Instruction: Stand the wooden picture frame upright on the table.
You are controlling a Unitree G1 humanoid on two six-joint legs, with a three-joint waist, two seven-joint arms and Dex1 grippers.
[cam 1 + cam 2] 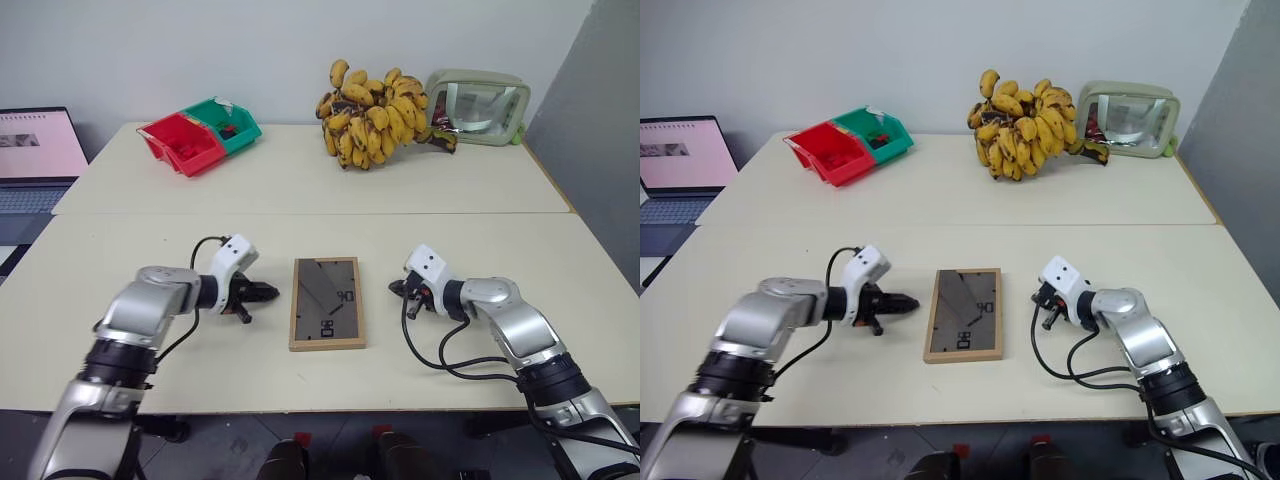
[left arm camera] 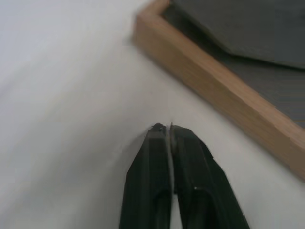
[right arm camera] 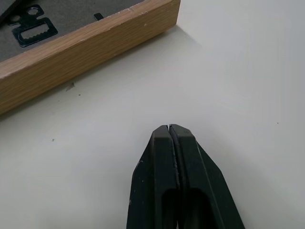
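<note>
The wooden picture frame [image 1: 327, 302] lies flat on the table [image 1: 300, 180], its dark back facing up with the stand folded down. My left gripper [image 1: 272, 293] hovers low just left of the frame, pointing at its long side, fingers pressed together and holding nothing. In the left wrist view the fingertips [image 2: 164, 128] sit a short way from the frame's wooden edge [image 2: 224, 90]. My right gripper [image 1: 393, 288] is shut and empty, just right of the frame. The right wrist view shows its tips [image 3: 169, 128] close to a frame corner [image 3: 86, 45] with a metal hanger.
At the table's far side stand a large bunch of bananas [image 1: 375, 115], a pale green case [image 1: 478, 105], a red bin [image 1: 183, 142] and a green bin [image 1: 225, 122]. A laptop [image 1: 35, 155] sits off to the far left. A seam crosses the tabletop.
</note>
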